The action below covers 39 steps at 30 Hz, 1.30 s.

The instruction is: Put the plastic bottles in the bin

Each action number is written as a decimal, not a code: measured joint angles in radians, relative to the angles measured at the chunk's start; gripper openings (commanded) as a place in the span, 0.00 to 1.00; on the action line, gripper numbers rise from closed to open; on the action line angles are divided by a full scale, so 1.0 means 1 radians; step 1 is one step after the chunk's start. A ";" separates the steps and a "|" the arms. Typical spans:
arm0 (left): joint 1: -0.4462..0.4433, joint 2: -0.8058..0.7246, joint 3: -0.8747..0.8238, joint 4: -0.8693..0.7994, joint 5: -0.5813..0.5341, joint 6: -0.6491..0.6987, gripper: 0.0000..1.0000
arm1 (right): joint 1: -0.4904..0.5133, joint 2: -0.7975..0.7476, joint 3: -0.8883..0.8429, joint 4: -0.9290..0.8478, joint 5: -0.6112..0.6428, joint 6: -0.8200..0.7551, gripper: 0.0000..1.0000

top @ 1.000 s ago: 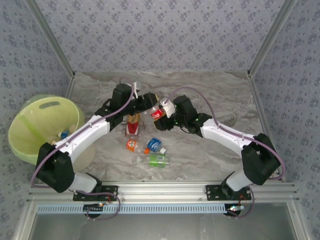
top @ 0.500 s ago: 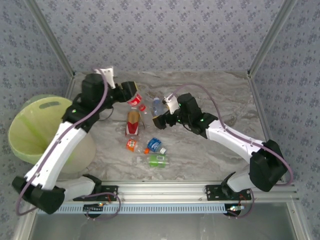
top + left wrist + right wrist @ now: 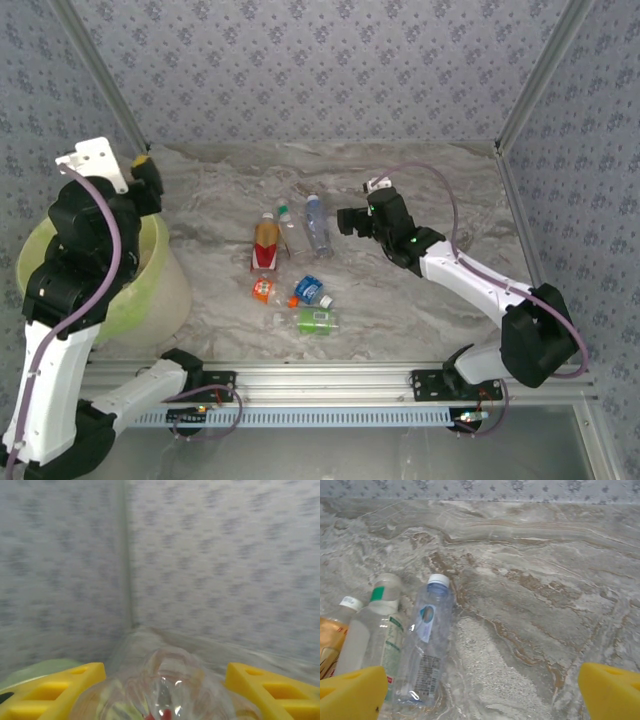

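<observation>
Several plastic bottles (image 3: pixel 308 290) lie loose in the middle of the marbled table (image 3: pixel 430 180) in the view from above, the brown-labelled bottle (image 3: pixel 265 236) and two clear ones farthest from the arms. The bin (image 3: pixel 165 262) stands at the table's left edge, well apart from them. The left arm rears high over it, with the left gripper (image 3: pixel 145 172) up by the bin's far rim. The right gripper (image 3: pixel 350 220) hangs low just beside the blue-tinted bottle (image 3: pixel 317 225).

From the left wrist, the two yellow fingers (image 3: pixel 50 695) are clamped on a clear bottle (image 3: pixel 170 680) with a bit of red at its base. A sliver of the bin's green rim shows at the lower left, papered walls behind.

From the right wrist, the yellow fingertips (image 3: pixel 612 692) stand wide apart with bare table between them. The blue-tinted bottle lies flat by the left finger, touching the green-labelled bottle (image 3: pixel 375 635) beside it.
</observation>
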 measured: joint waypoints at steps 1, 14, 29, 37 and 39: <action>0.035 0.008 0.000 -0.015 -0.047 0.011 0.44 | -0.002 0.000 -0.001 -0.001 0.007 0.010 1.00; 0.629 0.072 -0.136 -0.195 0.066 -0.064 0.68 | -0.023 0.004 -0.004 -0.033 0.017 0.032 1.00; 0.671 0.010 -0.174 -0.159 0.618 -0.153 0.99 | -0.014 0.181 0.103 -0.087 -0.042 0.091 1.00; 0.562 -0.060 -0.220 0.029 1.063 -0.217 0.99 | 0.025 0.383 0.251 -0.113 -0.114 0.124 0.89; 0.518 -0.058 -0.231 0.065 1.110 -0.221 0.99 | 0.032 0.434 0.294 -0.127 -0.142 0.135 0.89</action>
